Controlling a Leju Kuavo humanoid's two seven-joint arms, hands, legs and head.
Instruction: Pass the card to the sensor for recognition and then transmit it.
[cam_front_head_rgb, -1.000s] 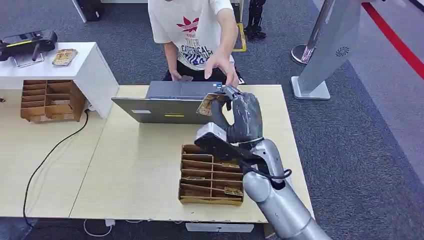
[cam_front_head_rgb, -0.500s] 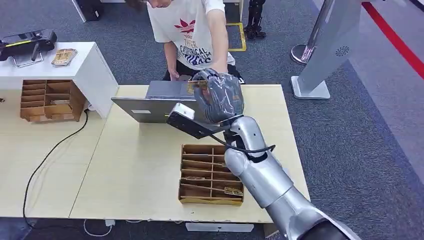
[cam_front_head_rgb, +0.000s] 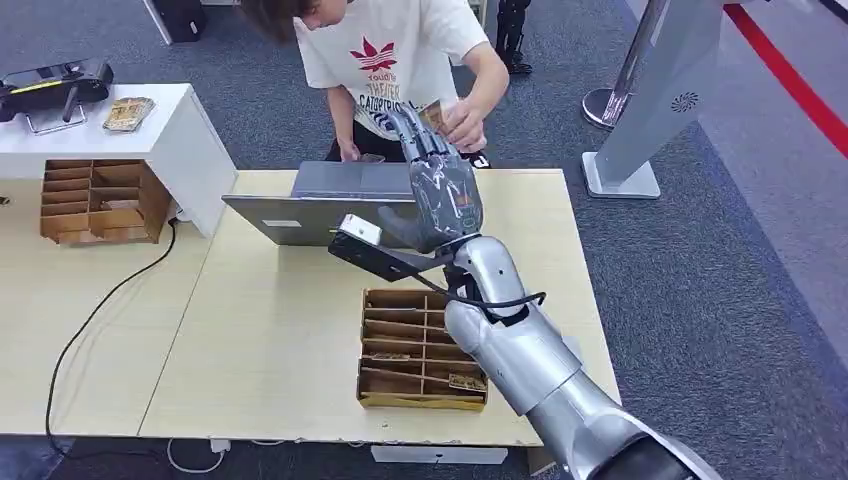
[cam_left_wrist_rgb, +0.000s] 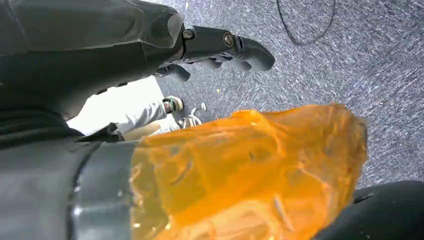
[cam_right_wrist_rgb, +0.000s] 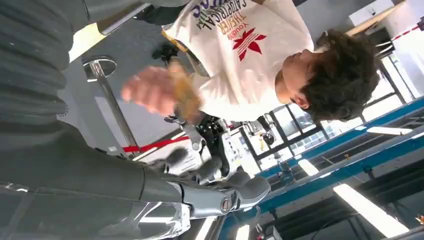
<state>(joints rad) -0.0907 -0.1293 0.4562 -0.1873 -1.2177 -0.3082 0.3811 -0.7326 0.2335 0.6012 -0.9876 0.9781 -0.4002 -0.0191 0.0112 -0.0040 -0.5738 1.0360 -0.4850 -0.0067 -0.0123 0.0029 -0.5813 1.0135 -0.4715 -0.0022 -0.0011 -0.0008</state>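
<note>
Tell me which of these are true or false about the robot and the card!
1. The person's hand holds the card. True.
2. The robot's right hand grips the card tightly. False: its fingers are stretched out with nothing in them, and the person has the card.
3. The laptop sits on the floor. False: it is on the table.
4. A brown divided box sits on the table near the robot's right arm. True.

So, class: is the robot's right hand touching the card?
Cannot tell. In the head view the person's hand holds the card right at the right hand's fingertips, with no gap visible.
</note>
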